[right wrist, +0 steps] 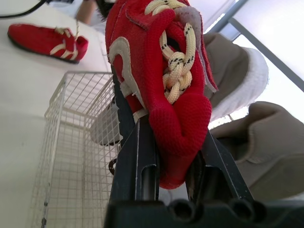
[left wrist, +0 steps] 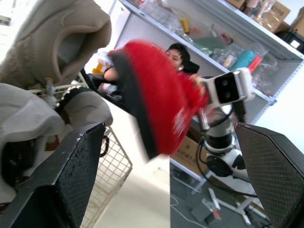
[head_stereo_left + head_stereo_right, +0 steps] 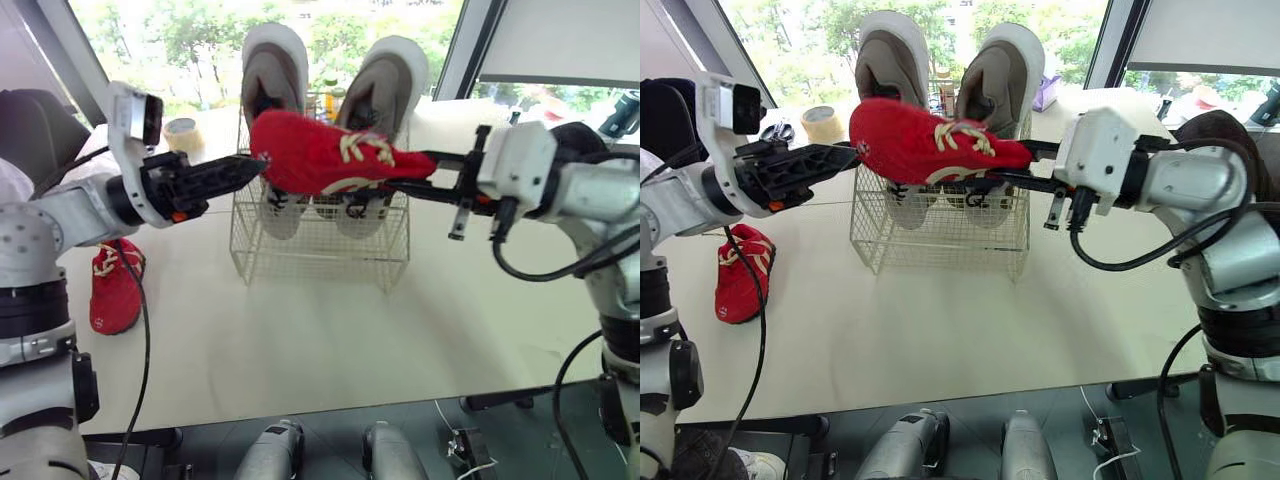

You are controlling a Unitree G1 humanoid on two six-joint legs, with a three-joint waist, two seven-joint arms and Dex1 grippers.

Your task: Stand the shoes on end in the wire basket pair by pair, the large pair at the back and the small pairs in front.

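Note:
My right gripper (image 3: 405, 186) is shut on a red shoe with cream laces (image 3: 320, 152) and holds it lengthwise above the wire basket (image 3: 318, 250). In the right wrist view the fingers (image 1: 137, 161) clamp one end of the red shoe (image 1: 166, 95). My left gripper (image 3: 242, 168) is open at the shoe's other end, its fingers (image 2: 71, 175) spread wide. Two large grey shoes (image 3: 275, 70) (image 3: 390, 85) stand on end at the back of the basket. The second red shoe (image 3: 115, 288) lies on the table to the left.
A roll of tape (image 3: 184, 135) sits on the white table (image 3: 330, 340) behind my left gripper. A person (image 2: 176, 51) sits beyond the table in front of storage shelves. The table's front edge runs well clear of the basket.

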